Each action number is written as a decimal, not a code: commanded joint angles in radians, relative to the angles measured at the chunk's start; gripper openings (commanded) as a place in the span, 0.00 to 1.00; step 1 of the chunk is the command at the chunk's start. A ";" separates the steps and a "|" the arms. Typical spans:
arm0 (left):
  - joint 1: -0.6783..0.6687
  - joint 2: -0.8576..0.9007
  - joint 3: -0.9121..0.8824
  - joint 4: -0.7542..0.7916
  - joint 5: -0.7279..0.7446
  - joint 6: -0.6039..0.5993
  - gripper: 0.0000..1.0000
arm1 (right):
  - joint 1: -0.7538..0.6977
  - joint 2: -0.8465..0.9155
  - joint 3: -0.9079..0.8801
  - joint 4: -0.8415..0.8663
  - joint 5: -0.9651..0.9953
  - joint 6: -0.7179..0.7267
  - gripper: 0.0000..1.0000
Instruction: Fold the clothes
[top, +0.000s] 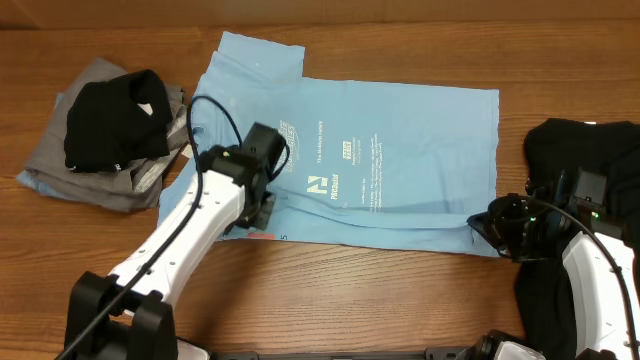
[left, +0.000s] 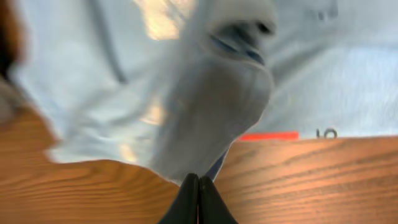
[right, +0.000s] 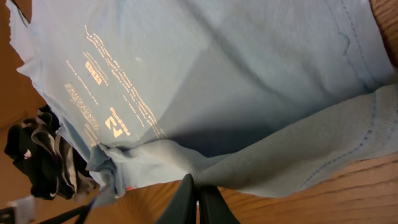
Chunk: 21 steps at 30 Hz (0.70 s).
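Observation:
The light blue T-shirt (top: 400, 170) with white printed lettering lies spread across the wooden table. My left gripper (top: 262, 208) sits at the shirt's near left edge, shut on a pinched-up fold of the blue fabric (left: 211, 106); the black fingertips meet at the left gripper (left: 199, 182). My right gripper (top: 487, 228) is at the near right corner by the hem, and in the right wrist view the right gripper (right: 196, 182) is shut on the lifted blue edge (right: 298, 162). A small red tag (left: 267, 135) shows at the near edge.
A heap of grey and black clothes (top: 110, 130) lies at the back left. More black clothes (top: 585, 150) sit at the right, partly under the right arm. Bare wood (top: 380, 290) runs along the front of the table.

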 joint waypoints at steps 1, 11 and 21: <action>-0.002 0.001 0.061 -0.027 -0.150 -0.033 0.04 | 0.002 -0.007 0.030 -0.003 0.021 -0.024 0.04; 0.137 0.001 0.144 -0.004 -0.252 -0.185 0.04 | 0.002 -0.005 0.030 0.099 0.090 -0.023 0.04; 0.211 0.002 0.145 0.098 -0.249 -0.161 0.04 | 0.002 0.082 0.030 0.156 0.127 -0.016 0.06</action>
